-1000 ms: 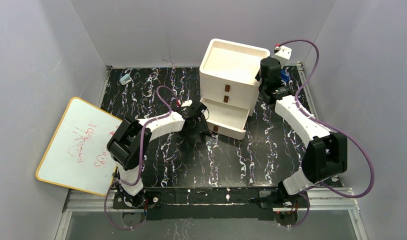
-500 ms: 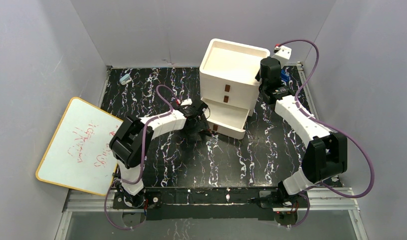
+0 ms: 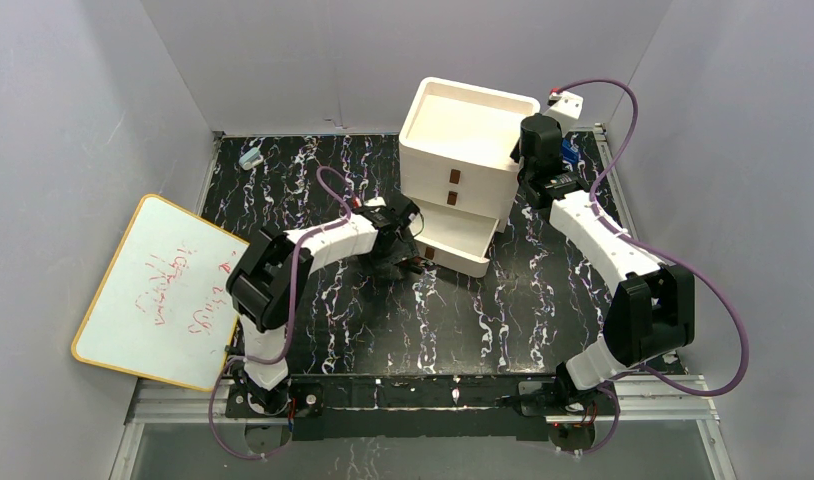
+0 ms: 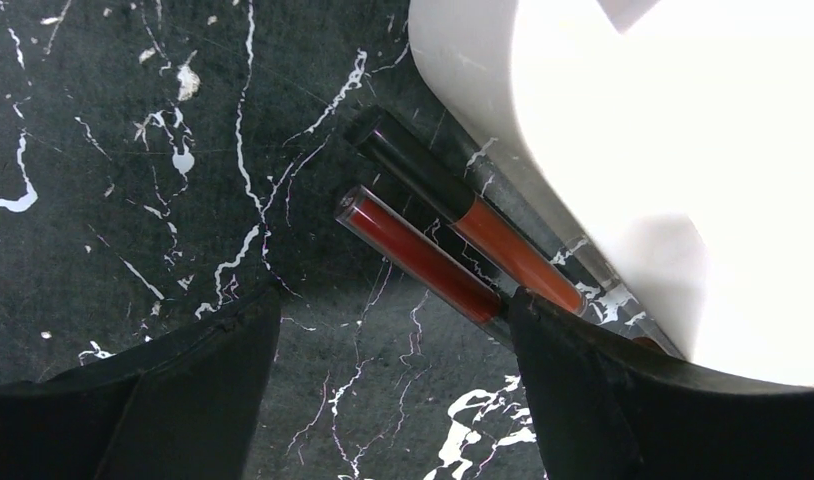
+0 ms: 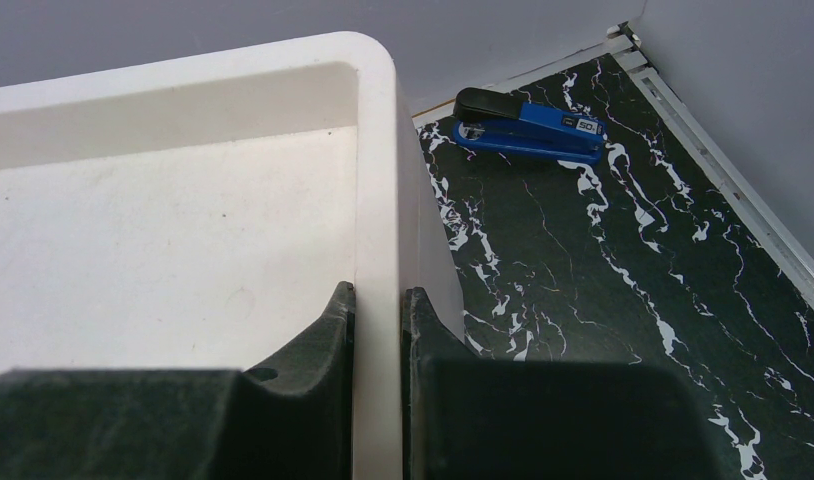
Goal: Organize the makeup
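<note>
Two thin black-and-red makeup pencils lie side by side on the black marbled table, close against the white box's low drawer (image 4: 623, 150). One is dark red (image 4: 423, 262); the other has a black cap and an orange-red body (image 4: 463, 215). My left gripper (image 4: 393, 400) hangs open just above the table, and its right finger (image 4: 603, 390) covers the dark red pencil's near end. In the overhead view this gripper (image 3: 398, 262) is at the pulled-out bottom drawer (image 3: 453, 248). My right gripper (image 5: 378, 310) is shut on the side wall of the white box's top tray (image 5: 375, 150).
The white three-drawer box (image 3: 468, 140) stands at the back centre. A blue stapler (image 5: 528, 128) lies behind it on the right. A small light-blue object (image 3: 250, 158) sits at the back left. A whiteboard (image 3: 158, 290) leans over the table's left edge.
My left arm has shifted only slightly, keeping its open gripper at the bottom drawer. The right arm has not moved.
</note>
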`<state>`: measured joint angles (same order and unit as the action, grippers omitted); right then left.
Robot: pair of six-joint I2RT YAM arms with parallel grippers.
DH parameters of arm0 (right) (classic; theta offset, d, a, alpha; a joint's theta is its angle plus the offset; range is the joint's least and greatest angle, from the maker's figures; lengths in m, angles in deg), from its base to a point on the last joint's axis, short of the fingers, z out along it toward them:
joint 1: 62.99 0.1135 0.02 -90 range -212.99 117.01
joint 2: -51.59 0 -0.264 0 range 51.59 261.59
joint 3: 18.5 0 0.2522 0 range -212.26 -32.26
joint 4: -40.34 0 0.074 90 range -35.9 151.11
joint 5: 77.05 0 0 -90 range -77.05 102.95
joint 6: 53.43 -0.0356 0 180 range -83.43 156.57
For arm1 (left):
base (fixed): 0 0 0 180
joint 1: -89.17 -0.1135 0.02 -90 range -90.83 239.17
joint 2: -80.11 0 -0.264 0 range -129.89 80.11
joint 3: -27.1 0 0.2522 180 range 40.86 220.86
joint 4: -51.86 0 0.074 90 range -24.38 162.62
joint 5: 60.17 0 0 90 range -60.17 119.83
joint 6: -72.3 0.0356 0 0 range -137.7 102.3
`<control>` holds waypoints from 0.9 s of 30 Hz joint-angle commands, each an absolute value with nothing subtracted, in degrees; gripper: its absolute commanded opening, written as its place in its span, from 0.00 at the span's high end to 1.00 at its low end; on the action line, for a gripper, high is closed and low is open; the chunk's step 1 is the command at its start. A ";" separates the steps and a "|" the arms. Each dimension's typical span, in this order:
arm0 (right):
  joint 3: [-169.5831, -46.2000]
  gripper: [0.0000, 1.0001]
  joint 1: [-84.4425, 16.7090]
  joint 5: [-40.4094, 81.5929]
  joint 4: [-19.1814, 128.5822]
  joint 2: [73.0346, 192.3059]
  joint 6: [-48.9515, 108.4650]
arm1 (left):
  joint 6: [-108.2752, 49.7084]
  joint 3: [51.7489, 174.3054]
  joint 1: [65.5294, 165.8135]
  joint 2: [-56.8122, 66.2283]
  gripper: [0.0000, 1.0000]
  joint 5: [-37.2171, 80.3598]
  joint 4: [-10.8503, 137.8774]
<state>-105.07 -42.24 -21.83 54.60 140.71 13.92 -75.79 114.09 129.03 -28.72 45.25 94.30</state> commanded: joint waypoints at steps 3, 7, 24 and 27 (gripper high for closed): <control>-97.81 0.99 -38.80 -8.41 79.99 149.45 13.19 | -79.94 105.54 128.29 -28.65 0.19 43.44 97.60; -97.91 0.99 -38.76 -8.27 79.94 149.71 13.19 | -80.88 100.85 128.36 -25.22 0.19 43.68 97.50; -97.92 0.99 -38.74 -8.31 80.30 149.22 13.19 | -88.63 104.38 128.34 -25.34 0.20 44.04 94.94; -97.83 0.99 -38.82 -8.24 80.21 149.23 13.19 | -90.84 105.99 128.33 -26.05 0.18 44.34 94.96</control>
<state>-105.07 -42.24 -21.86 54.60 140.73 13.92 -85.78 105.83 128.37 -22.17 45.30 92.42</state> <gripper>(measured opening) 0.189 0.810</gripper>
